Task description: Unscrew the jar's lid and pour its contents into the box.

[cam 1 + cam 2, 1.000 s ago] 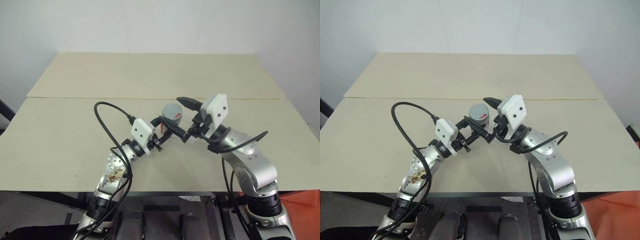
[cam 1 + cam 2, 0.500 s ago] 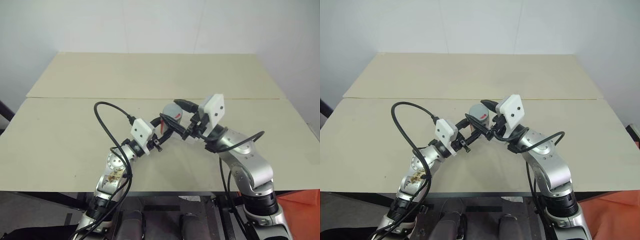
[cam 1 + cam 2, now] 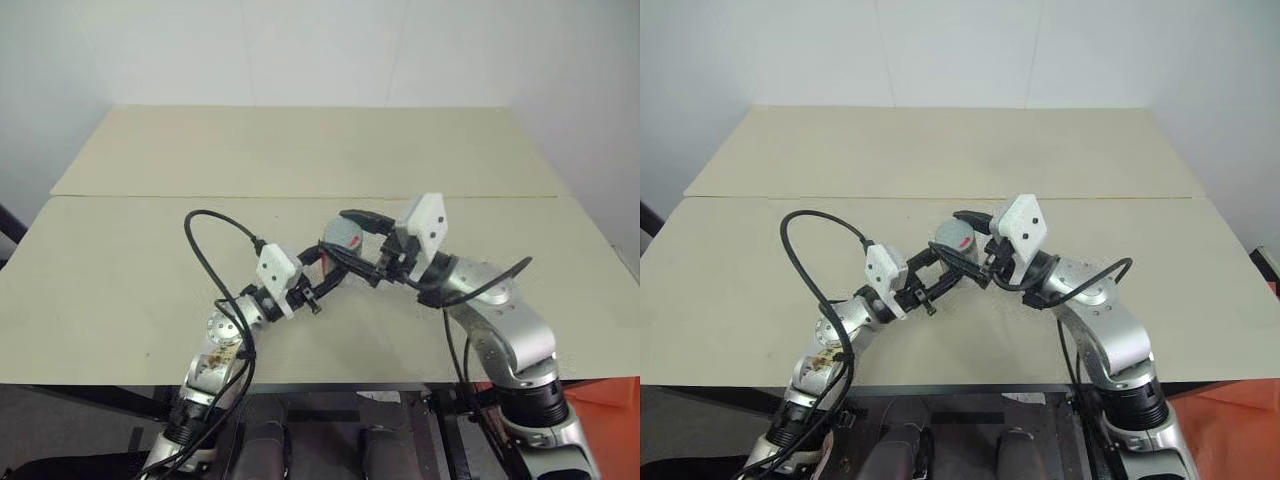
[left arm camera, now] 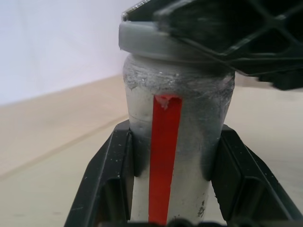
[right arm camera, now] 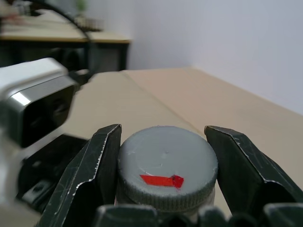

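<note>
I have the silvery-grey cylindrical jar with the red stripe (image 4: 175, 161) at table centre, pinched by my left gripper (image 4: 170, 189); my right gripper (image 5: 163, 177), at its 3 o'clock, clamps the round grey screw lid (image 5: 166, 165). If the left pinch slips, I judge the jar spins instead of unscrewing.

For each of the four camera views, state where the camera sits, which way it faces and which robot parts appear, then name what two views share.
Left eye: on the head, facing forward and down at the table; both arms show.
Right eye: beside it, same scene.
Left wrist: along the left gripper, shut on the jar.
Right wrist: along the right gripper, shut on the lid.
Shared: both wrist views show the lid.
</note>
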Controlling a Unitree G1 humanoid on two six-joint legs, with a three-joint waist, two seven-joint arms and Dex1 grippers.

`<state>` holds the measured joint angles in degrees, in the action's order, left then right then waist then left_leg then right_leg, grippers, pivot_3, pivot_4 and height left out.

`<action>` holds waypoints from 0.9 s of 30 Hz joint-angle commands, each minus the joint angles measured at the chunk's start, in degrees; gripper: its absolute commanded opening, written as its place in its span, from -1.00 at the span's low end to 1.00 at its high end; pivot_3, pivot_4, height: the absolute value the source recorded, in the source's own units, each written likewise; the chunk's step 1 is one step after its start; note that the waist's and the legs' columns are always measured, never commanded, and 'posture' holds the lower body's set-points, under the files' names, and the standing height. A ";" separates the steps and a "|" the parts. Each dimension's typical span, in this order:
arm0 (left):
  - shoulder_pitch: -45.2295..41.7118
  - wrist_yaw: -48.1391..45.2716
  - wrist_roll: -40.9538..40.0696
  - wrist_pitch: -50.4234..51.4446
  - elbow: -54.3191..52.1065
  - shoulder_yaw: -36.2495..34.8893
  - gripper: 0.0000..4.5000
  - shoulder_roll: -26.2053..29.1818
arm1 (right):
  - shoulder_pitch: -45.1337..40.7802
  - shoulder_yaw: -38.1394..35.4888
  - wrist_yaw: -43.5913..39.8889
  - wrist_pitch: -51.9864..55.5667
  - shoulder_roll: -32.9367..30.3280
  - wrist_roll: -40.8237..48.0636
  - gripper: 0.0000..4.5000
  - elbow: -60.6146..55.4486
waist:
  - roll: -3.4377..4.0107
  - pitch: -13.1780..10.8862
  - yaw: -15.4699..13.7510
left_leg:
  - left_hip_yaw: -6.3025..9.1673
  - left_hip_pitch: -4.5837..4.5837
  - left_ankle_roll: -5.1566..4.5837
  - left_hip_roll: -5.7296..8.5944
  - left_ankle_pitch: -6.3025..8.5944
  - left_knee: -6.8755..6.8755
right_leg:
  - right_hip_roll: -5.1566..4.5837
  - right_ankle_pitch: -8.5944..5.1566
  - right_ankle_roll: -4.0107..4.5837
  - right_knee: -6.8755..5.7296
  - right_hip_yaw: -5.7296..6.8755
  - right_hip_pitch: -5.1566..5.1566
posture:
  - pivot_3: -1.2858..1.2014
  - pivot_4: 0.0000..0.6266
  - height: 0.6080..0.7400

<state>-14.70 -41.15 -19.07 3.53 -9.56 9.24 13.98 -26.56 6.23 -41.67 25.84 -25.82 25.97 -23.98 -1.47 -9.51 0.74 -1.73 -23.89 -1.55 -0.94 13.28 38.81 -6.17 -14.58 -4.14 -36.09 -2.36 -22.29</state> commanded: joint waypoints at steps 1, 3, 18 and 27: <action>-0.33 -6.35 -6.02 1.64 -5.81 -0.16 -0.17 2.28 | -2.67 -0.66 -10.17 -0.54 -3.38 4.49 0.23 2.52 | 0.00 0.00 0.02 | 0.00 0.01 0.00 0.00 0.00 0.00 | 0.00 0.00 0.00 -0.01 0.00 0.01 | 0.03 -0.52 1.00; -0.49 -8.74 -7.27 2.40 -6.16 -0.10 -0.17 3.82 | -4.28 0.43 -16.39 -1.03 -6.03 5.37 0.23 4.79 | 0.00 0.00 0.02 | 0.00 0.02 0.00 0.00 0.00 0.00 | 0.00 0.00 0.00 0.01 0.00 0.02 | 0.03 -0.52 1.00; -2.60 -15.34 -6.67 1.05 -5.12 0.45 -0.17 5.95 | -19.58 4.60 -49.52 -14.24 -3.65 4.62 0.23 33.19 | 0.01 -0.01 -0.03 | -0.01 0.02 0.00 0.00 0.00 -0.01 | 0.01 0.00 0.00 0.01 0.00 0.01 | 0.03 -0.52 1.00; -1.91 -14.27 -5.38 0.34 -4.60 0.68 -0.17 4.59 | -19.43 2.29 -49.13 -14.77 -3.53 5.05 0.96 33.99 | 0.02 -0.01 -0.08 | -0.01 0.02 0.00 0.00 0.00 -0.01 | -0.02 0.00 0.01 -0.01 -0.01 -0.01 | 0.03 -0.52 1.00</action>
<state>-15.77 -55.52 -24.14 5.51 -11.78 9.95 19.08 -46.04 10.62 -89.41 12.73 -28.95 30.53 12.08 -1.45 -9.52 0.66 -1.74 -23.87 -1.55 -0.94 13.28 38.80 -6.19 -14.58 -4.13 -36.10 -2.37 -22.31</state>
